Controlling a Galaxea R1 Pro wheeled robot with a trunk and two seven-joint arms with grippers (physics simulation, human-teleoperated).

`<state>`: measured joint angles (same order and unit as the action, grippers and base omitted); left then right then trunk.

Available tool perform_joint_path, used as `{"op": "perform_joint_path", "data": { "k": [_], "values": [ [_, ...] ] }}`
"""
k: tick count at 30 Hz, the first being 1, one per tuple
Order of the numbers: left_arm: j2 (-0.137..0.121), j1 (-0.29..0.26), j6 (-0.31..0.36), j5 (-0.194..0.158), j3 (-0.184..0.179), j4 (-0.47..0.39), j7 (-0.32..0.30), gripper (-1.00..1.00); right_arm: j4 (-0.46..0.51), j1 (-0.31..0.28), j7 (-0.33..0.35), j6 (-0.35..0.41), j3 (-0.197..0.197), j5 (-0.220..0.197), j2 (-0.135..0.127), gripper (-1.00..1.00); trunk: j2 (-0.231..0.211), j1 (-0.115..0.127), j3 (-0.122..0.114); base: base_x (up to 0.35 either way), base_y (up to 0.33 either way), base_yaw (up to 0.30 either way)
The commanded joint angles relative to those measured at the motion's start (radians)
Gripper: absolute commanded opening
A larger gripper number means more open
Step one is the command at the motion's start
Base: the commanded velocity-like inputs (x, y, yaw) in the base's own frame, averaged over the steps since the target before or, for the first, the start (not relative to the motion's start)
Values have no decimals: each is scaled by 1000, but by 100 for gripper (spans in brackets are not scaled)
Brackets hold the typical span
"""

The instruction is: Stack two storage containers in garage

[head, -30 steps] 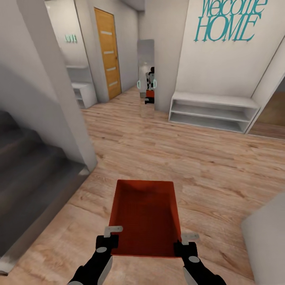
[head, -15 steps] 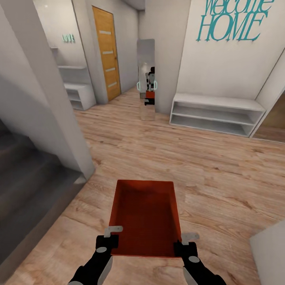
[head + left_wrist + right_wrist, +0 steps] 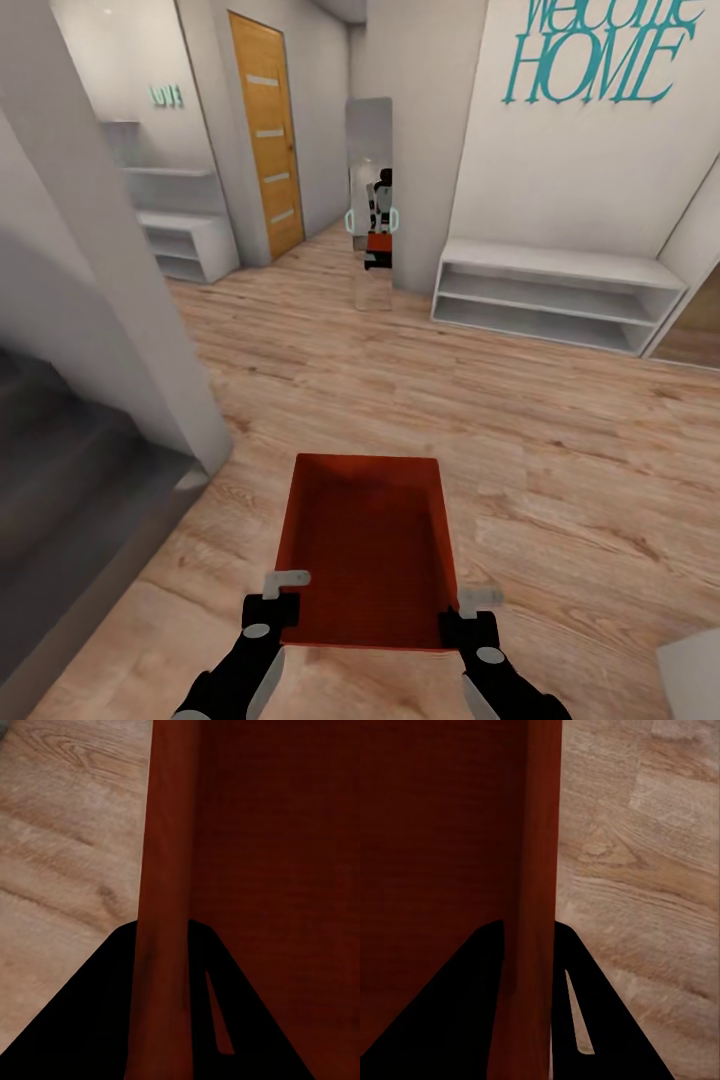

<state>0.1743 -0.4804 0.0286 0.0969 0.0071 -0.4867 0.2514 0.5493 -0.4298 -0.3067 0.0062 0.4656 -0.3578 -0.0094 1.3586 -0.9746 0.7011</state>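
One orange-red storage container hangs level in front of me over the wood-plank flooring, open side up and empty. My left gripper is shut on its left wall near the near corner. That wall runs between the dark fingers in the left wrist view. On the opposite side, my right gripper is shut on the right wall, which passes between its fingers. A tall mirror ahead reflects me with the container.
I am in a hallway. A grey staircase and its white wall stand close at the left. A white low shelf sits at the right under teal "Welcome HOME" lettering. An orange door and another shelf unit lie farther left.
The whole view has shifted: the staircase wall slid left and the shelf and door drew nearer, so I have rolled forward. The container and both grippers keep the same hold.
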Motion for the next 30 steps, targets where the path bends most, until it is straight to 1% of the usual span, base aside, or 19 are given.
{"op": "perform_joint_path", "data": {
  "k": [1,30],
  "values": [
    [0,0,4,5,-18,53,-26,-100,4,-3,-3,1,7,3,-38,-100,0,-1,1,336,0,0],
    [0,0,1,6,-18,53,-26,-100,4,-3,-3,3,8,4,-35,-100,0,-1,1,336,0,0]
  ]
}}
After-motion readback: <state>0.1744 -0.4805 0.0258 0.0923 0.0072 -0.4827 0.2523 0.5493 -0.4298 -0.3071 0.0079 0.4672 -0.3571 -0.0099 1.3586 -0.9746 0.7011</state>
